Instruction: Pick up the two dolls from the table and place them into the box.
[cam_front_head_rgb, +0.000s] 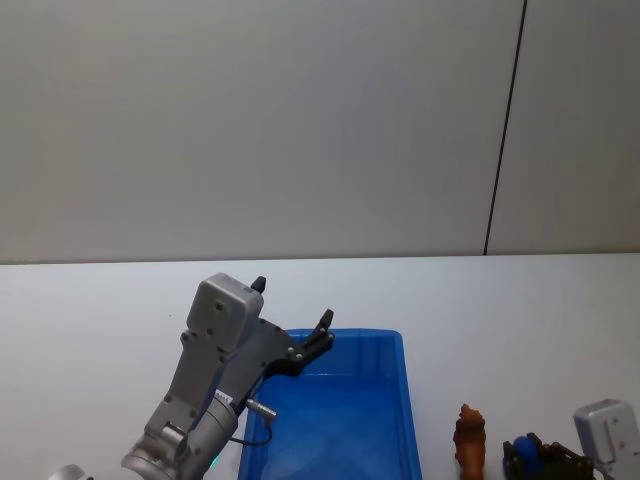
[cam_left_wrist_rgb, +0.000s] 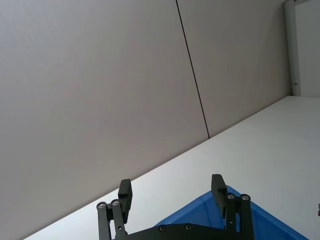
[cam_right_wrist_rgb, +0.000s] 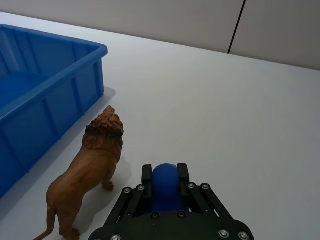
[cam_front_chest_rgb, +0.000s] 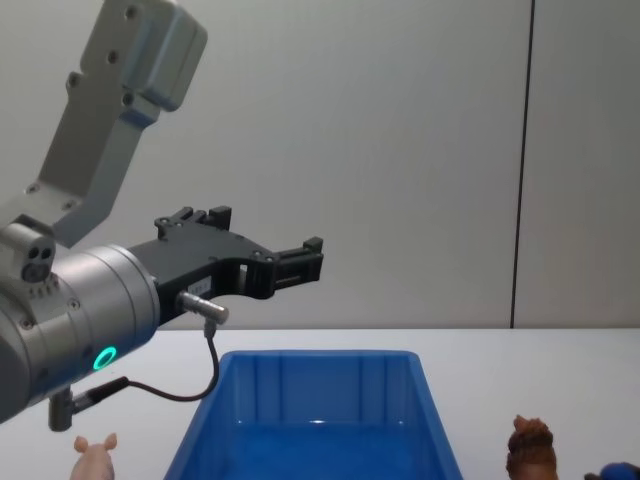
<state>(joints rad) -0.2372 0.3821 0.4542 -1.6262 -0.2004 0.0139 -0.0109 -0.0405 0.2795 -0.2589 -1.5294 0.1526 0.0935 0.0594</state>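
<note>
Two tools at work. Right tool clenched on blue doll, low by the table just beside brown lion, right of box; likely grasped for carrying in. Left tool spread, empty, raised over box's far rim, leaving the interior clear.

Box: smooth blue plastic, glossy, with light glints on its floor. Counter: plain white, matt, smooth. Brown doll: hard moulded figure with a grooved mane and a faint sheen. Blue doll: smooth, slightly glossy. Pink doll: matt. Left hand and right hand: matt black links with bright metal screw heads. Left arm casing: smooth grey, satin.
</note>
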